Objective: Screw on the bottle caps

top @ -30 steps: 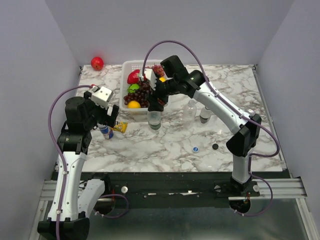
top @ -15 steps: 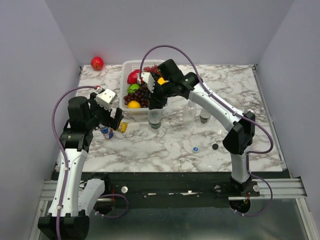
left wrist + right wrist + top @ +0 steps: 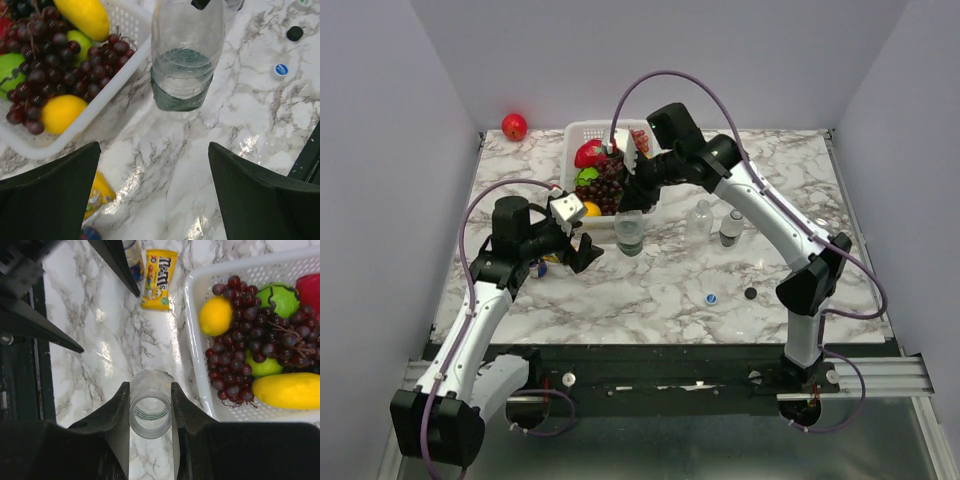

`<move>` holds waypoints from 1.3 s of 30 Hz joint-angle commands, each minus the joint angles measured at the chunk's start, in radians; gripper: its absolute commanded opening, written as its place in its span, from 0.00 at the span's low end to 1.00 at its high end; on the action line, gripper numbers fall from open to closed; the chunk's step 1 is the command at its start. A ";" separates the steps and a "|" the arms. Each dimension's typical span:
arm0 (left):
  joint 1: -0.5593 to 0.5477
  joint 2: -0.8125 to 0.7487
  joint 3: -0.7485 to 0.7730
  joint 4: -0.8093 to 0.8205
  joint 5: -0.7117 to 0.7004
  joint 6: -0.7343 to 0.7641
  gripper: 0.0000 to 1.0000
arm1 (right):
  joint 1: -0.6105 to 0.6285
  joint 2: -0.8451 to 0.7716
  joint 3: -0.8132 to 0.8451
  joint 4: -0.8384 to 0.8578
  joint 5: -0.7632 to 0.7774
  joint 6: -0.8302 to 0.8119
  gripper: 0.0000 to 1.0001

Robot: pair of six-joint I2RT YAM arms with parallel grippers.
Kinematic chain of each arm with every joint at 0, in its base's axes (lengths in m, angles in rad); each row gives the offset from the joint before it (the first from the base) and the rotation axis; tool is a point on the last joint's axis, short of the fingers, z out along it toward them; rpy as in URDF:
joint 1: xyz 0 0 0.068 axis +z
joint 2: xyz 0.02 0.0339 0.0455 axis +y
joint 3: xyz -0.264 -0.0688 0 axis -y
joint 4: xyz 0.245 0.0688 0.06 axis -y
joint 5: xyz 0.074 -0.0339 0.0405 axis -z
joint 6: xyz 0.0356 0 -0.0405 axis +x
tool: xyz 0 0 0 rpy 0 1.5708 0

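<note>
Your right gripper (image 3: 150,412) has just clamped onto the neck of the open clear bottle (image 3: 630,237), which is held off the table just near of the white fruit basket (image 3: 572,131); a second ago those jaws were wide. Your left gripper (image 3: 155,175) is spread wide and holds nothing, and its arm has swung right from the candy packet (image 3: 159,277) toward the bottle's near-left side. So the bottle is steadied, but no cap is in hand. The blue cap (image 3: 711,298) and the black cap (image 3: 750,294) lie loose on the marble table (image 3: 820,200) near its near edge, right of the bottle and well apart from both grippers. I judge your left gripper should take hold of the bottle next so the right can let go and fetch a cap
</note>
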 commanded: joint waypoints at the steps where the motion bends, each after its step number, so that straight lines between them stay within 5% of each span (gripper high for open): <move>1: -0.071 0.037 0.017 0.108 0.105 -0.042 0.99 | 0.006 -0.105 0.029 -0.005 -0.117 0.103 0.01; 9: -0.125 0.114 0.073 0.161 0.102 -0.102 0.99 | 0.006 -0.118 0.040 0.070 -0.176 0.244 0.01; 16: -0.216 0.181 0.101 0.163 0.232 -0.146 0.99 | 0.006 -0.116 0.058 0.104 -0.186 0.290 0.01; 26: -0.262 0.171 0.152 0.035 0.266 -0.123 0.99 | -0.044 -0.154 0.060 0.133 -0.165 0.363 0.01; 33: -0.265 0.181 0.081 0.267 0.191 -0.265 0.99 | -0.089 -0.277 -0.176 0.461 -0.303 0.646 0.01; 39: -0.268 0.215 0.101 0.338 0.223 -0.327 0.99 | -0.089 -0.274 -0.199 0.482 -0.309 0.689 0.01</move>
